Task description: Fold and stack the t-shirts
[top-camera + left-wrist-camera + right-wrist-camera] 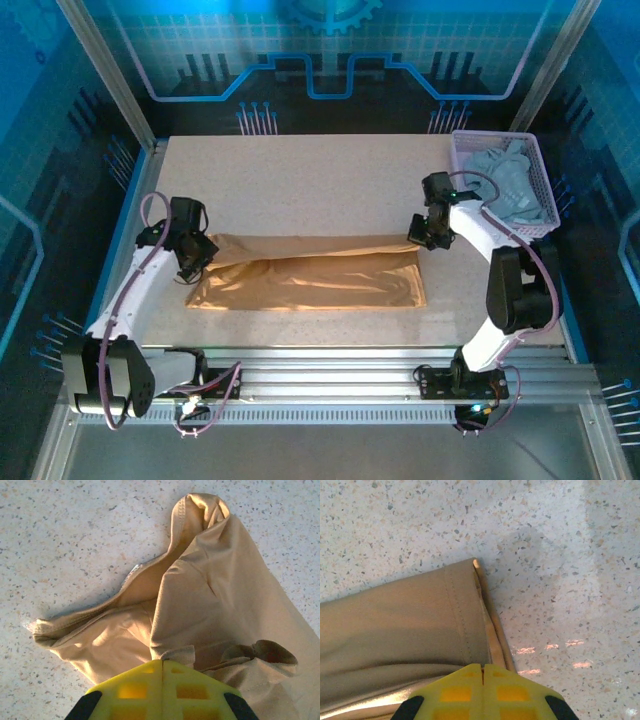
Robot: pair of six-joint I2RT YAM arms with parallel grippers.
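My table (300, 170) is a pale speckled slab. The tan t-shirt (310, 285) lies on it, spread lengthwise between my left gripper (197, 265) and my right gripper (420, 238), with its wide part on the near side of both. A lavender basket (537, 190) stands near my right gripper, beyond it and to the outside.

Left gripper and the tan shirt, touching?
Touching. Left wrist view: left gripper is shut on a fold of the tan shirt, cloth bunched at its fingertips.
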